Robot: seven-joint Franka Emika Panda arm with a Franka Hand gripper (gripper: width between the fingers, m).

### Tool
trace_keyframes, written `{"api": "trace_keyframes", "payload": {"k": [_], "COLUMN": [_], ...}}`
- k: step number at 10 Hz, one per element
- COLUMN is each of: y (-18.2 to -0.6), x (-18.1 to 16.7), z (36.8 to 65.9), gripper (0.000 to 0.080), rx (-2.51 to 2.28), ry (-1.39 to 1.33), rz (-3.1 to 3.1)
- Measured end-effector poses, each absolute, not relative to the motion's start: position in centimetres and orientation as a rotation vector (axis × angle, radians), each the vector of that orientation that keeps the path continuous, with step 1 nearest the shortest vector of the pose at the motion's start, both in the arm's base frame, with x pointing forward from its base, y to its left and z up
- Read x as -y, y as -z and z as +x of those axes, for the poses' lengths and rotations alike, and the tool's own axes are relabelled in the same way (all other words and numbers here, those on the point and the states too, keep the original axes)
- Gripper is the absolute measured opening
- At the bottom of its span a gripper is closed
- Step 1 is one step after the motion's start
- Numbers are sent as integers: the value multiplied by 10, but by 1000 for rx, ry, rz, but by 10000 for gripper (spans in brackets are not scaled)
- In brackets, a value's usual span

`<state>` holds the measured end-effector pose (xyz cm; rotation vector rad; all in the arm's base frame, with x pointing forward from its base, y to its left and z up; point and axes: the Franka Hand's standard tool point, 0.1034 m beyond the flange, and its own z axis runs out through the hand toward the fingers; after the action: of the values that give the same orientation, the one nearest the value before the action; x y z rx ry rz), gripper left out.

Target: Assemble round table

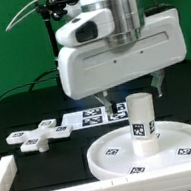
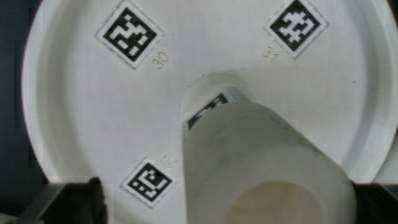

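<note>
The large round white plastic disc with a raised rim (image 1: 99,162) lies flat, face up, toward the exterior view's right. Small black-and-white square tags are spread over its face; the wrist view shows three of them on the disc (image 2: 80,110). The short white cylindrical post (image 1: 140,116) stands upright at the disc's middle, touching it, with a tag on its side. From above, the post (image 2: 267,150) rises out of the centre. The white cross-shaped foot piece (image 1: 38,137) lies flat, tags up, well apart from the disc on the exterior view's left.
</note>
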<state>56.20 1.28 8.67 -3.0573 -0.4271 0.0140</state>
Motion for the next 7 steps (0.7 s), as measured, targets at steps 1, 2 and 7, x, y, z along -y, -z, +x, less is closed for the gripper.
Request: {"api": "trace_keyframes", "payload": {"k": [1,2,7], "y": [-87,-86,-85], "x": [-14,-14,-14], "z": [562,562,561], "gripper": [649,622,409], "rx": [429,429,403], "ry": [-15,-16,-20], "rz": [-3057,-3056,-3060]}}
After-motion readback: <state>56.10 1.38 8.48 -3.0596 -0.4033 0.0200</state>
